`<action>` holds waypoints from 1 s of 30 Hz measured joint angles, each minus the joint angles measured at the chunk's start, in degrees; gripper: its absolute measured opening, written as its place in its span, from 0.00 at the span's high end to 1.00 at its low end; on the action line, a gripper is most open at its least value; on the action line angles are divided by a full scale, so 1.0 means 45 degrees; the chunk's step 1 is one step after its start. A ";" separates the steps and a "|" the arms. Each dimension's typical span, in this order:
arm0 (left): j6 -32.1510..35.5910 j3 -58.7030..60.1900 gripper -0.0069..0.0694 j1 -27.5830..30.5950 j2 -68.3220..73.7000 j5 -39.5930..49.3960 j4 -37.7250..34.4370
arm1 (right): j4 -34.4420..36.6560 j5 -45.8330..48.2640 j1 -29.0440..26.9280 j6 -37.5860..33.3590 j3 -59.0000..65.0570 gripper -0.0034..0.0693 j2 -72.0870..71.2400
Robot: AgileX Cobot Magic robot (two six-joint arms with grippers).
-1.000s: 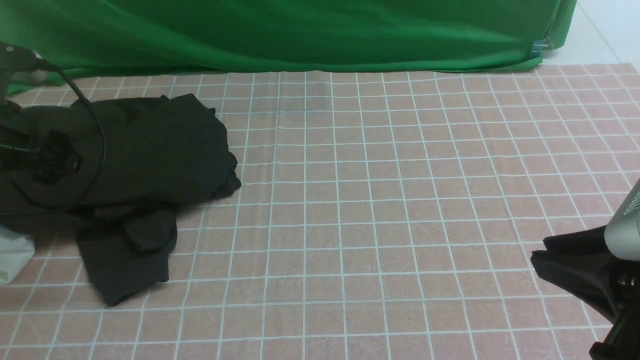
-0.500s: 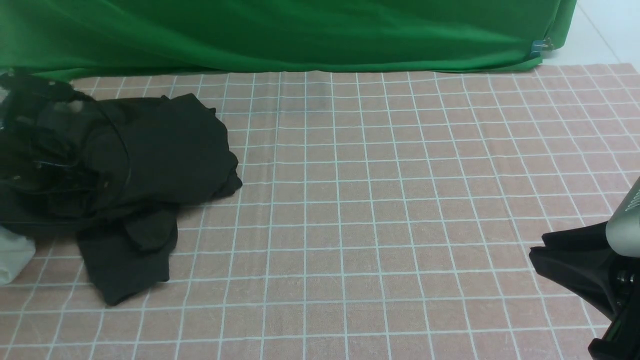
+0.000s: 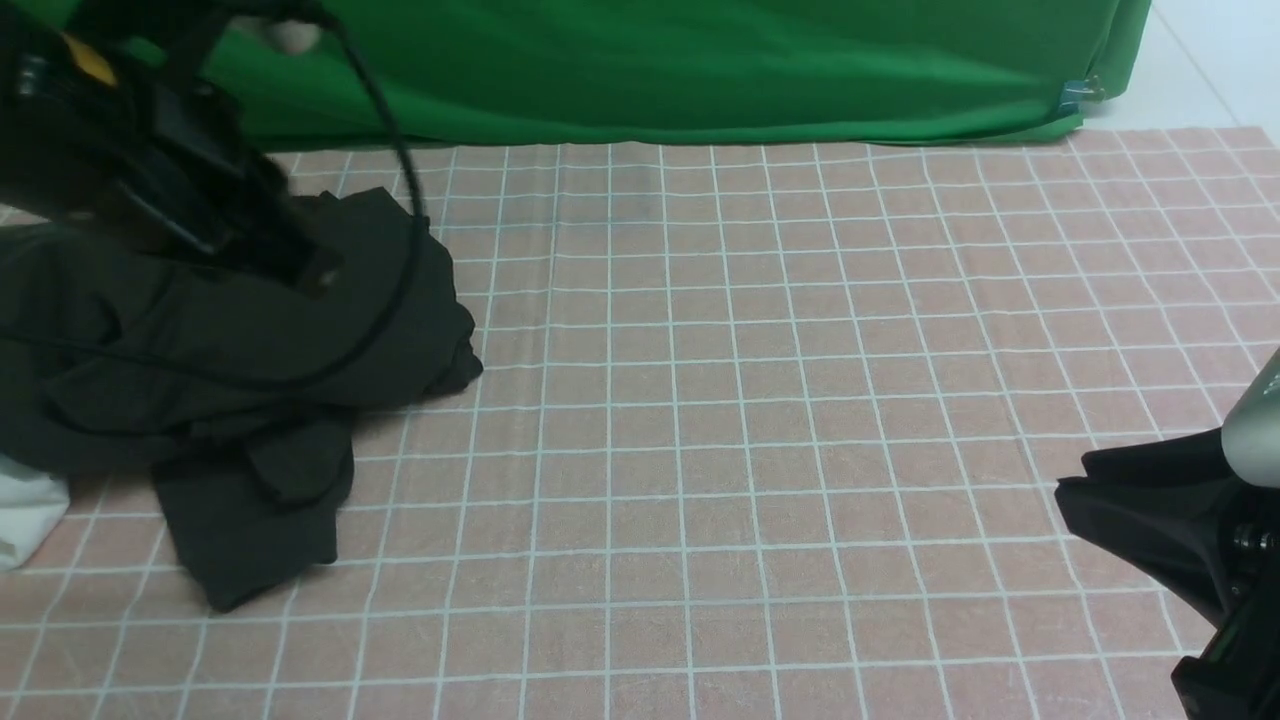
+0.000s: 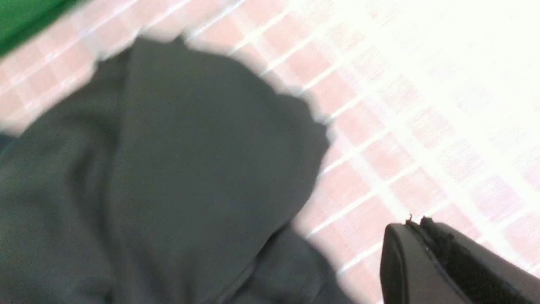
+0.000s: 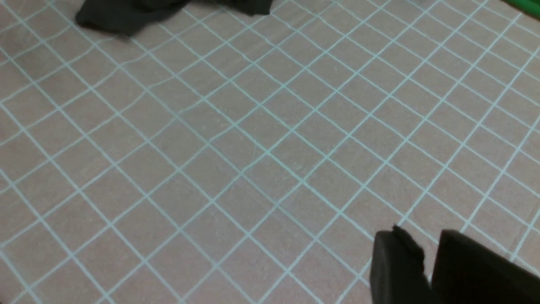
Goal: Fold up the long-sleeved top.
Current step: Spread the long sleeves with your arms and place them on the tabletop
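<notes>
The long-sleeved top (image 3: 300, 330) lies in a crumpled black heap at the left of the checkered cloth, with one flap reaching toward the front edge. My left gripper (image 3: 315, 275) hangs high above the heap's back part. In the blurred left wrist view the left gripper (image 4: 415, 223) is shut with nothing between its jaws, seen against bare cloth beside the top (image 4: 190, 169). My right gripper (image 3: 1068, 505) hovers high above the table at the front right, far from the top (image 5: 126, 12). In the right wrist view this right gripper (image 5: 424, 242) shows a narrow empty gap.
A pink cloth with a white grid (image 3: 750, 400) covers the table. A green backdrop (image 3: 640, 70) hangs along the back edge. A white object (image 3: 25, 510) sits at the far left edge beside the top. A black cable (image 3: 400, 200) loops down from the left arm over the heap.
My left arm has lifted off the heap and swung up and to the right, its jaws closing from wide open. The top has stayed on the table. The right arm has barely moved.
</notes>
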 joint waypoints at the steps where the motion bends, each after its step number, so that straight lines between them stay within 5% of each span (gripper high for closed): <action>1: -0.0031 0.0000 0.89 0.0443 0.0166 0.0177 0.0116 | 0.0000 0.0000 0.0000 0.0030 0.0000 0.72 0.0000; 5: 0.0686 0.0000 0.86 0.2579 0.1761 0.0028 -0.0300 | 0.0000 0.0010 0.0000 0.0165 0.0000 0.72 0.0000; 11: 0.1142 0.0000 0.59 0.4608 0.3501 -0.0374 -0.0617 | 0.0000 0.0010 0.0000 0.0249 0.0000 0.72 0.0000; 17: 0.1215 0.0013 0.29 0.4972 0.3967 -0.1118 -0.0106 | 0.0000 0.0010 0.0000 0.0272 0.0000 0.72 0.0000; 20: 0.1818 0.0013 0.24 0.4972 0.4097 -0.1339 -0.0095 | 0.0000 -0.0079 0.0000 0.0272 0.0000 0.72 0.0000; 25: 0.2213 0.0013 0.30 0.4972 0.4514 -0.1337 0.0053 | 0.0000 -0.0421 0.0000 0.0152 0.0000 0.72 0.0000; 28: 0.2272 0.0013 0.50 0.4972 0.4936 -0.1132 -0.0096 | 0.0000 -0.0526 0.0000 0.0088 0.0000 0.72 0.0000; 30: 0.2596 0.0013 0.73 0.4972 0.5193 -0.0856 -0.0728 | 0.0000 -0.0630 0.0000 0.0049 0.0000 0.72 0.0000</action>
